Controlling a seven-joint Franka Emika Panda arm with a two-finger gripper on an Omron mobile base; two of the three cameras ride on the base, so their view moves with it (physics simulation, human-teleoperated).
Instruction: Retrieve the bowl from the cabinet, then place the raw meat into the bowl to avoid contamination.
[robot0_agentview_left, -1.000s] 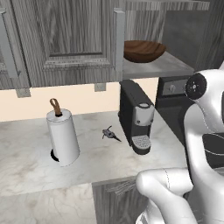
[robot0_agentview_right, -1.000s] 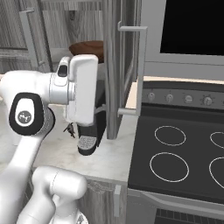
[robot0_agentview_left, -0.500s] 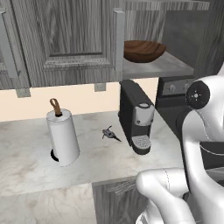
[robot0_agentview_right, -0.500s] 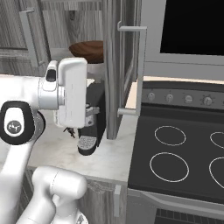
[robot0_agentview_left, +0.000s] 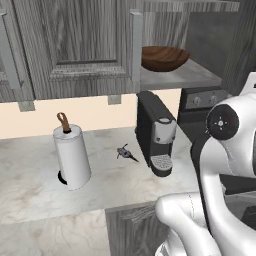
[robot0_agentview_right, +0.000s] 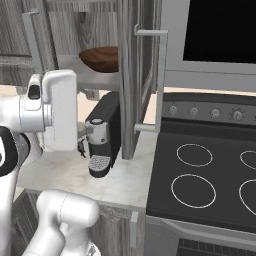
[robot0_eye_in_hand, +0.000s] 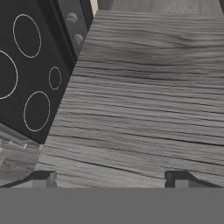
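No readable text, label, brand or number appears on anything here

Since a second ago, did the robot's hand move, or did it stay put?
Yes. In the right base view the white hand has slid left, away from the open cabinet door and the coffee machine.

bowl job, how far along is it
Done: the cabinet door stands open, showing the bowl on its shelf. In hand: nothing; the gripper is open and empty, facing the door's wood-grain panel. Left: lift the bowl down to the counter, then put the raw meat, lying beside the coffee machine, into it.
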